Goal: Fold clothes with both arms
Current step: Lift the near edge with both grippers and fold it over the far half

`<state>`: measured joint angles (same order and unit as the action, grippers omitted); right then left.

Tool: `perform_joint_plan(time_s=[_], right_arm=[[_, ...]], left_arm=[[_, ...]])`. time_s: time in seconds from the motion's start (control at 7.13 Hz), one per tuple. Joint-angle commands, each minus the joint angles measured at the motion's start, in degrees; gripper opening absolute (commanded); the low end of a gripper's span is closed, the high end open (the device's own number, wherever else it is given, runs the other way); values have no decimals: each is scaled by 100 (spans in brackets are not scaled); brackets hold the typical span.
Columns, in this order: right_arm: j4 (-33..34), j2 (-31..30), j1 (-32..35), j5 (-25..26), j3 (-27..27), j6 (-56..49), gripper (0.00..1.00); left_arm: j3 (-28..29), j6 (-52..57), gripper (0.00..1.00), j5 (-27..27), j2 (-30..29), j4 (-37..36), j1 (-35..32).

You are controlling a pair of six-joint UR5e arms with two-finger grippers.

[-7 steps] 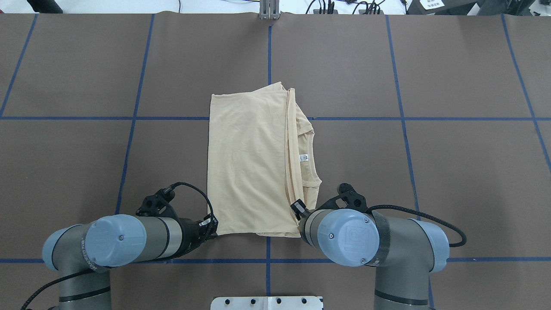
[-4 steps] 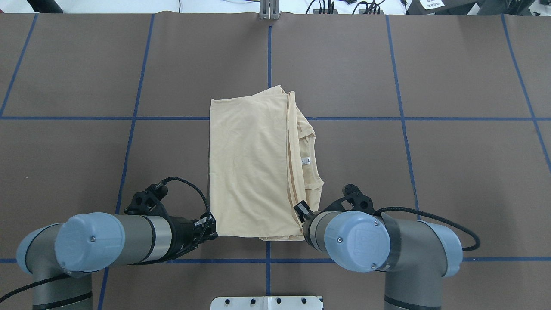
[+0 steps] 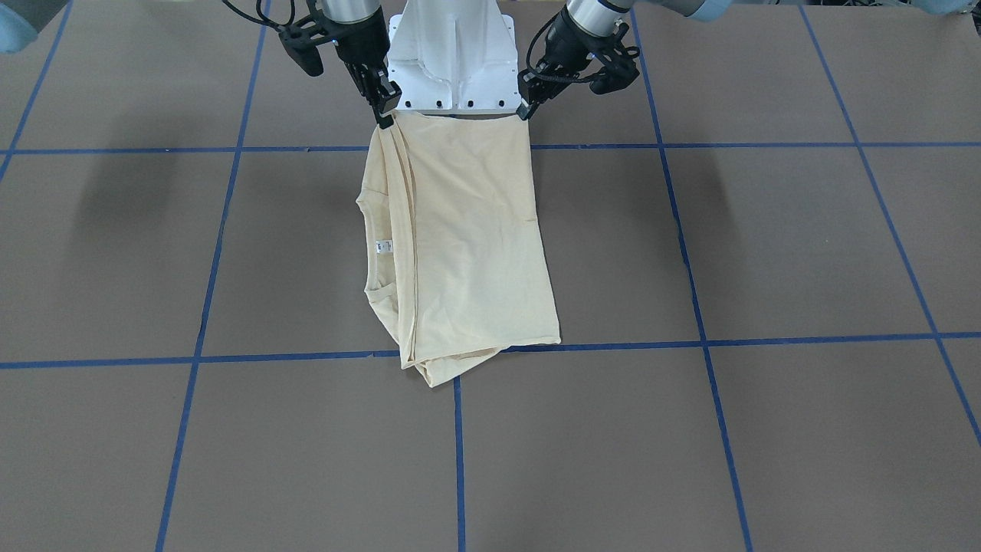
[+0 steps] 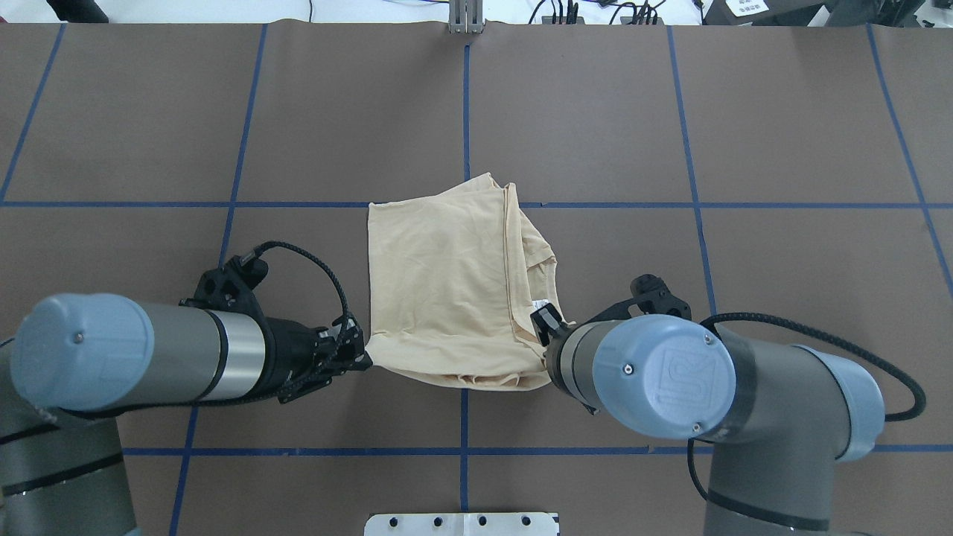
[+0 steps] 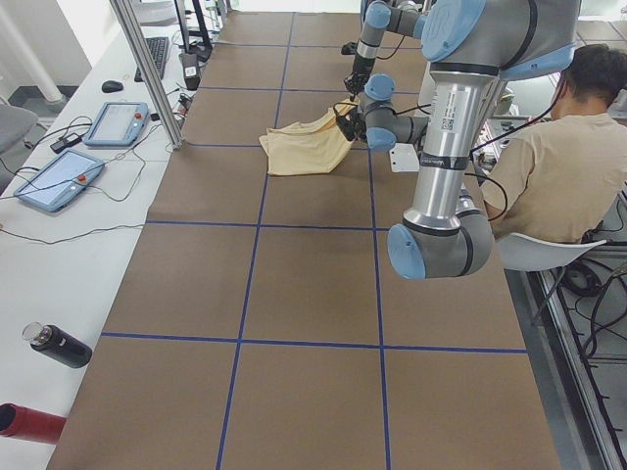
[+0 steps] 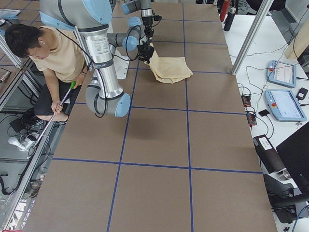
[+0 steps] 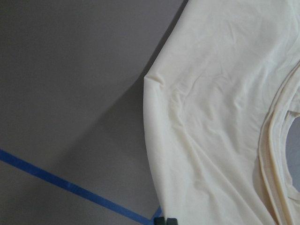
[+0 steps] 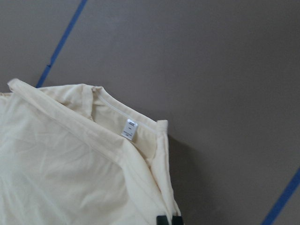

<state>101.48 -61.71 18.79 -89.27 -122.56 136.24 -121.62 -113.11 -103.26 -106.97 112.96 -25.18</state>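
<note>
**At the near edge: two-corner lift in hand, slip and skew the main hazards**

Across the brown table (image 4: 744, 112), marked into squares by blue tape, the left arm (image 4: 186, 357) and the right arm (image 4: 744, 387) reach in low from either side toward the middle; the left forearm lies almost level and points inward; the right is bent at the elbow, its wrist cap turned up toward the overhead camera. Between them is the shirt (image 4: 447, 298), folded into a long panel; its far end rests on the table at a cross line of tape (image 4: 633, 205); its near edge is raised off the surface and sags a little between the two holds. The left gripper (image 3: 525, 112) is clamped on the near corner on its side; the right gripper (image 3: 385, 113) is clamped on the opposite near corner, where the stacked layers lie; both wrist views show fingertips pressed together at the cloth. The neck label (image 4: 541, 302) sits about midway along the shirt's right side.

Hazards, as judged: the fabric is thin and each hold is small, so a quick carry could pull a corner free; the right hold may take only some of the stacked layers, letting the lower ones drop and spoil the edge; unequal travel of the two arms would lay the fold askew; bringing the grippers closer would deepen the sag and leave a crease; the far end may drag instead of staying put.
</note>
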Motion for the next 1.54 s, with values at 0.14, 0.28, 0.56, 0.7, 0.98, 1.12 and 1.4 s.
perform_joint_plan(time_s=[0.14, 0.28, 0.56, 0.7, 0.98, 1.12, 1.4], right_arm=[[-627, 1008, 1430, -1045, 1843, -955, 0], [-856, 1552, 1565, -1084, 2903, -1211, 0], [-1601, 2048, 2047, -1565, 4314, -1808, 0], [-1945, 2067, 2084, -1576, 4685, -2064, 0], [-2133, 2520, 2102, -1576, 5387, -2321, 22], [-2350, 2750, 2102, -1576, 5784, -2312, 32], [-2660, 2770, 2137, -1576, 6025, -2321, 32]], left_arm=[[1925, 850, 0, -643, -1314, 191, -1268], [2332, 1026, 0, -643, -1344, 522, -1461], [3228, 1229, 0, -643, -1536, 1182, -1656], [3537, 1265, 0, -625, -1633, 1385, -1657], [3933, 1265, 0, -599, -1713, 1746, -1648], [4179, 1326, 0, -529, -1722, 2008, -1648], [4567, 1335, 0, -414, -1792, 2309, -1648]])
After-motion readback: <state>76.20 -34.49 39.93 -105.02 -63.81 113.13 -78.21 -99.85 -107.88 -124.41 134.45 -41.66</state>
